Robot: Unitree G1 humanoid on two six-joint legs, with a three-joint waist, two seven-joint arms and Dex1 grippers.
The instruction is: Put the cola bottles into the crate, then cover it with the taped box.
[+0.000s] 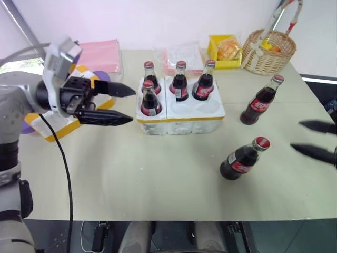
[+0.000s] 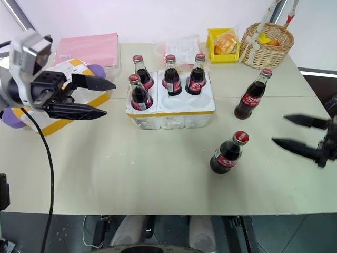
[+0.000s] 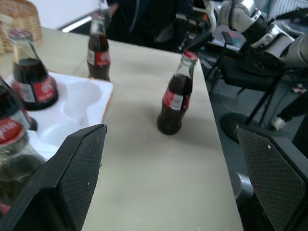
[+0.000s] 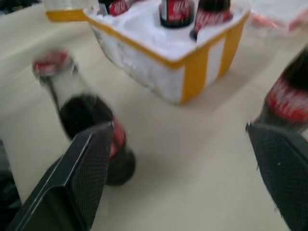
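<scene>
Four cola bottles are sitting in the crate (image 1: 181, 117); two are waiting on the worktop (image 1: 131, 179).

The nearer loose bottle (image 1: 242, 159) is standing upright toward the worktop's right edge, just inward of the right gripper (image 1: 316, 139), whose fingers are spread and holding nothing; the farther loose bottle (image 1: 260, 101) is standing behind it; the left gripper (image 1: 113, 104), also spread and empty, is hovering at the crate's left side over the taped box (image 1: 58, 124), so the right arm is judged nearer.

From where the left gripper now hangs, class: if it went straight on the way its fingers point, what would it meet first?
Probably the nearer loose cola bottle on the worktop; the open left gripper points right at it, though its height is hard to judge.
</scene>
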